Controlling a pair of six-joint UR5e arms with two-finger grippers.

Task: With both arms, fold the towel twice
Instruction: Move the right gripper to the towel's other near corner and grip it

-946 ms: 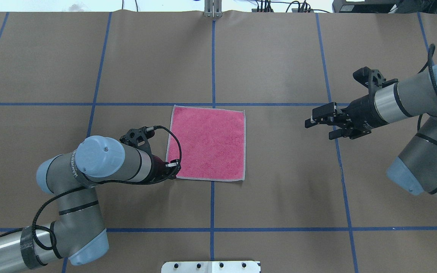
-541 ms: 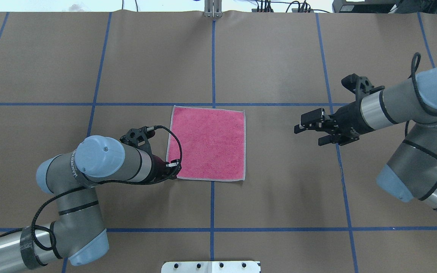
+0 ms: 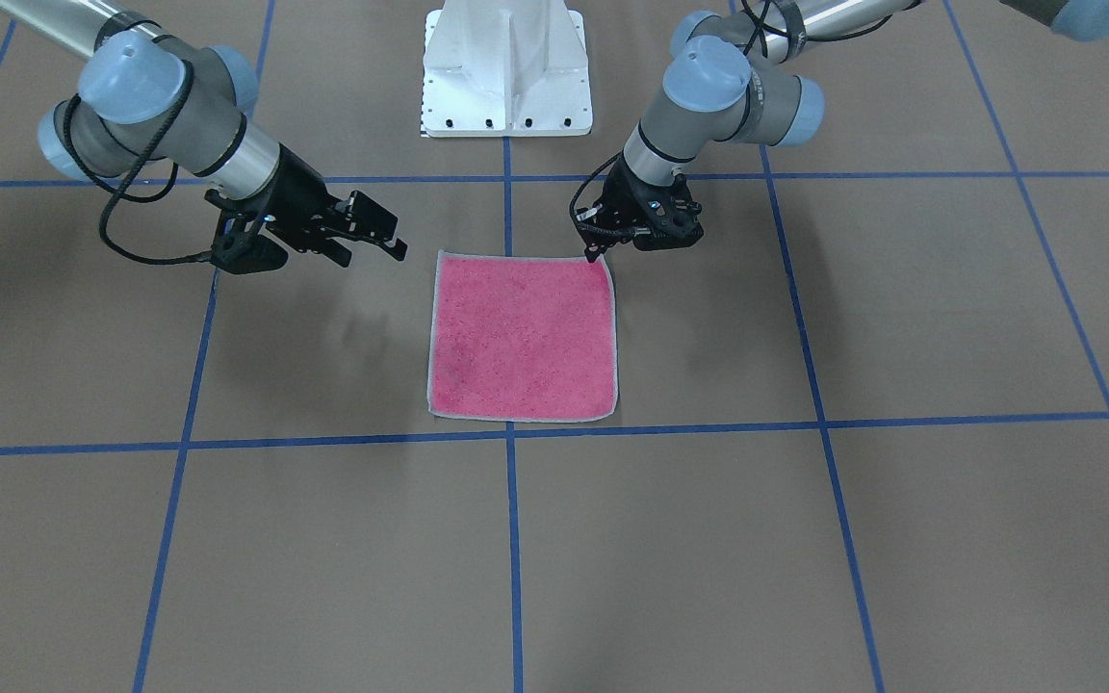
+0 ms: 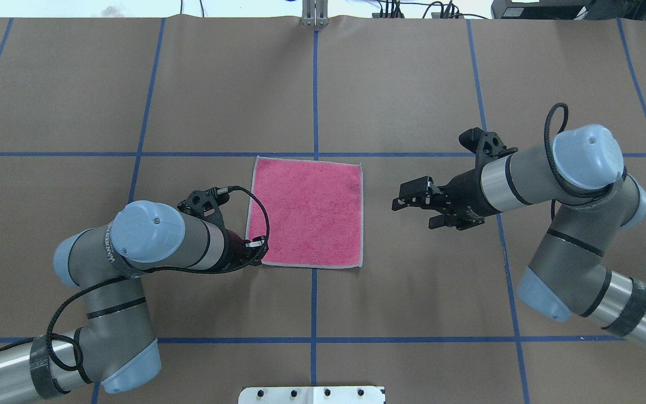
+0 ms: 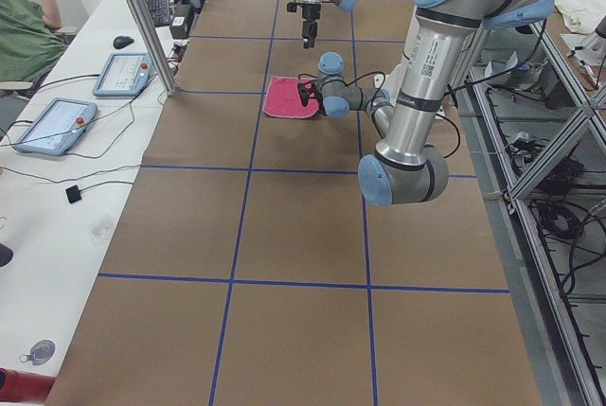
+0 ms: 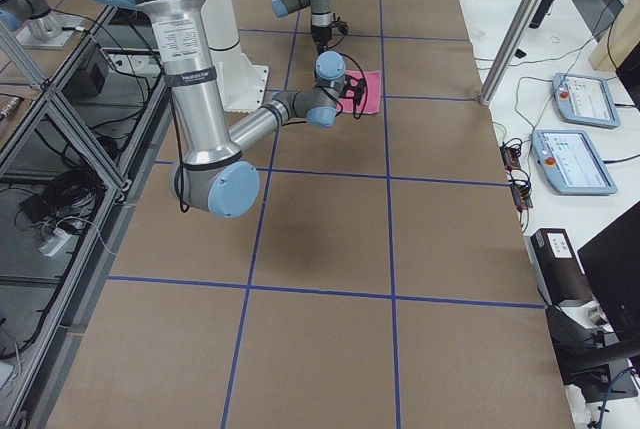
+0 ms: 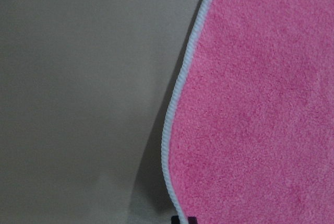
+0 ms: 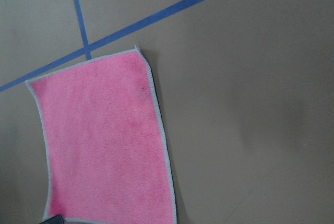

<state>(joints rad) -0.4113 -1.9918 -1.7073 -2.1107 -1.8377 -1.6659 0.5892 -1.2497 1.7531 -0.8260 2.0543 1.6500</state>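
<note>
Brown paper with blue tape lines covers the table (image 4: 413, 84), and the towel (image 4: 306, 210) lies flat at its middle, pink face up. The left pincer (image 3: 601, 248) points down at the towel's corner on the robot's near left, its jaws shut on it. The right pincer (image 4: 413, 213) hangs spread apart, clear of the towel's right edge.

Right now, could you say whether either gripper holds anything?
The right gripper holds nothing. The left gripper holds the towel's corner.
</note>
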